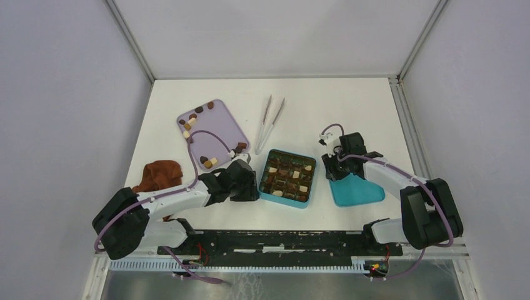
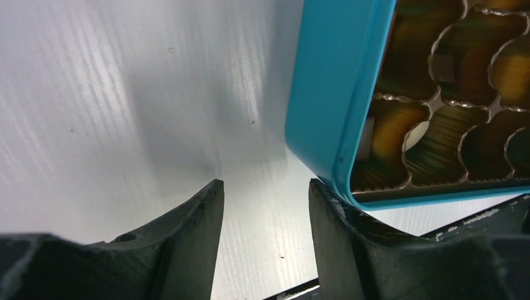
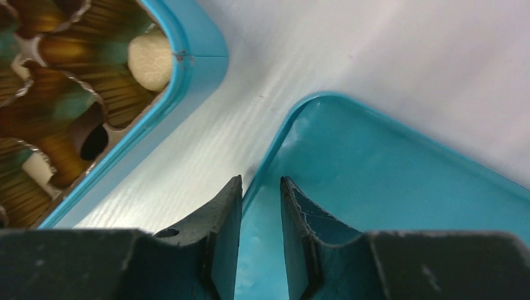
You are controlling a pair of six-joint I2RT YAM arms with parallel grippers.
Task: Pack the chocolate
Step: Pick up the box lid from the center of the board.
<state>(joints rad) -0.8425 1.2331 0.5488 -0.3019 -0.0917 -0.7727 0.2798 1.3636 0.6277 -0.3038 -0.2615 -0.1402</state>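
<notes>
Cloth [image 1: 159, 175] sits to the left of the left gripper [image 2: 264, 187], beside the left arm's forearm. Left gripper is low over the table [image 1: 312, 100], half open with nothing between the fingers; I see only bare table in the gap. Its right finger [image 2: 350, 250] is right at the near-left corner of the box [image 2: 325, 94]; I can't tell if they touch.

Tray [image 1: 219, 128] is ahead and left of the left gripper. Loose chocolate [image 1: 210, 162] lies on it: a few pieces at the near corner, close to the gripper, and more along the far-left rim.

Tongs [image 1: 269, 122] lie on the table ahead of the left gripper, between tray and box, well clear of both grippers.

The box sits between the two grippers, just right of the left one and near the right one's left side. Most cells hold chocolate, dark and cream mixed. From the right wrist I see a cream piece in the corner cell.

Right gripper [image 3: 260, 181] is narrow and straddles the rim at the far-left corner of the lid [image 3: 387, 187], one finger outside, one inside. A gap shows between the inner finger and the rim, so it isn't clamped. The lid lies inside up, extending to the right of and behind the gripper.
</notes>
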